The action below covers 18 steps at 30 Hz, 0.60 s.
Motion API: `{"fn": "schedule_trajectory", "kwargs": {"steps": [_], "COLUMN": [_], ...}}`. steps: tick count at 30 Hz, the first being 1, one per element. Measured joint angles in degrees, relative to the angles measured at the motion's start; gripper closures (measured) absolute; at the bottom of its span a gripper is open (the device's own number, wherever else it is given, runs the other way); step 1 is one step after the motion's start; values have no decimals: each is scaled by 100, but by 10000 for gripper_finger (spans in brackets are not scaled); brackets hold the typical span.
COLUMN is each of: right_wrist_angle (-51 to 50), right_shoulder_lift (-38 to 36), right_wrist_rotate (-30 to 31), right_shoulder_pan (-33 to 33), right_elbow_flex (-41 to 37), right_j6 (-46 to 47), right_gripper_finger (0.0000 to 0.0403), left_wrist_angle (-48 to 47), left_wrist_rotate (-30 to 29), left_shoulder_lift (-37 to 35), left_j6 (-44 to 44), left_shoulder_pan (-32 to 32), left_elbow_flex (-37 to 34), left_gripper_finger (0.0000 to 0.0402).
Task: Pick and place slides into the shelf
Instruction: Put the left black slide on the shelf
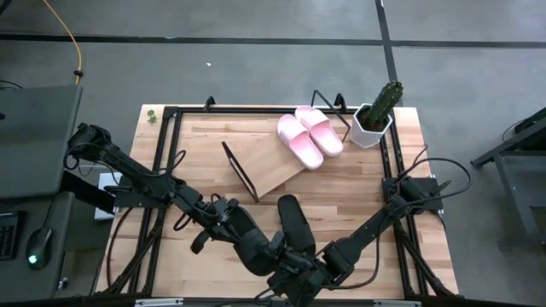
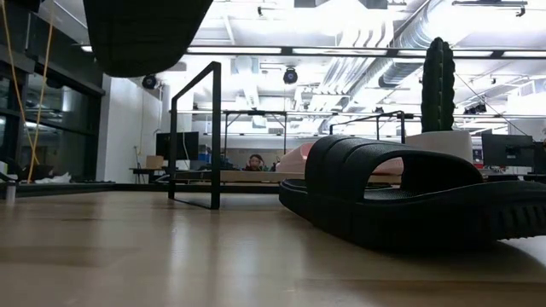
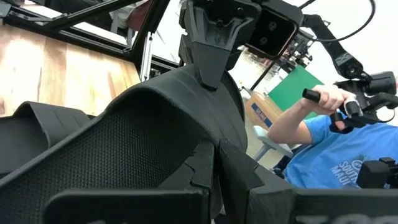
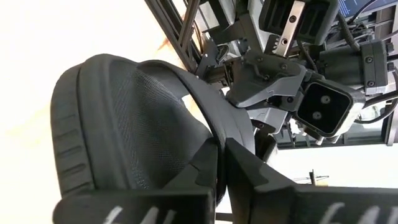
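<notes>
While pink slides [image 1: 309,135] sit on shelf [image 1: 273,166], pincers elsewhere

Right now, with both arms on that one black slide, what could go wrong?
Both the left gripper and the right gripper clamp the lifted black slide; if they pull unevenly, it may twist free and drop. The other black slide lies between them and the shelf, so a low carry could knock it.

a lab: exposed ceiling ducts [image 2: 401,51], monitors [image 2: 175,145], concrete floor [image 1: 256,68].
</notes>
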Motion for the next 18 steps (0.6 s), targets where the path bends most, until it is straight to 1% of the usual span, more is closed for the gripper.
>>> {"fn": "schedule_trajectory", "kwargs": {"steps": [6,9,18], "right_wrist_angle": [0,39,52], "right_shoulder_lift": [4,4,4], "right_wrist_rotate": [0,1,43], "right_shoulder_pan": [-2,-2,-1], "right_elbow_flex": [0,0,0], "right_j6": [0,0,11], "right_gripper_finger": [402,402,402], "left_wrist_angle": [-117,-114,-133], "left_wrist_rotate": [-6,-5,99], "left_shoulder_lift": [0,0,-2], "left_j6": [302,449,471], "left_shoulder_pan": [2,0,0], "left_elbow_flex": [4,4,4], "left_gripper_finger": [396,386,301]}}
